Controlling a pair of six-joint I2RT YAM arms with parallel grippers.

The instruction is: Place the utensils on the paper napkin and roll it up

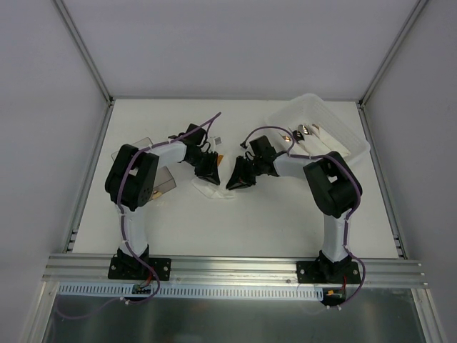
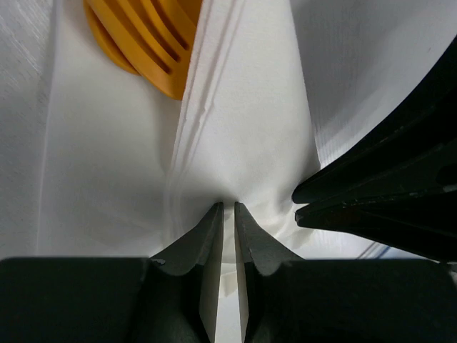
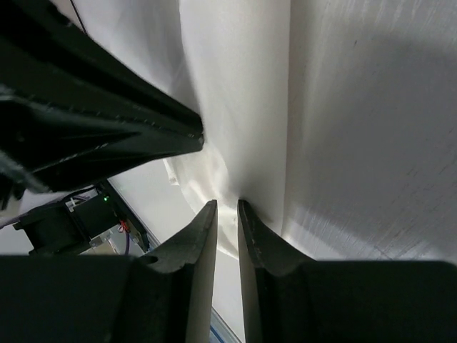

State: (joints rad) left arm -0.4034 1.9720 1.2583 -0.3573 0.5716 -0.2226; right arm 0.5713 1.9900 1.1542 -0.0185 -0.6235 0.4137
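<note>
**Near to far.** My left end effector (image 2: 228, 207) and right end effector (image 3: 227, 205) each close in on a raised fold of the napkin (image 2: 250, 128), jaws almost meeting. I judge this is to turn the soft, creased white paper over the ribbed orange utensil (image 2: 146, 43) just beyond. The napkin lies mid-counter (image 1: 250, 221), with the translucent tray (image 1: 335, 114) farther back.

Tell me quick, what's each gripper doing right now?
Left gripper: nearly shut, closing on the napkin.
Right gripper: nearly shut, closing on the napkin too.
</note>
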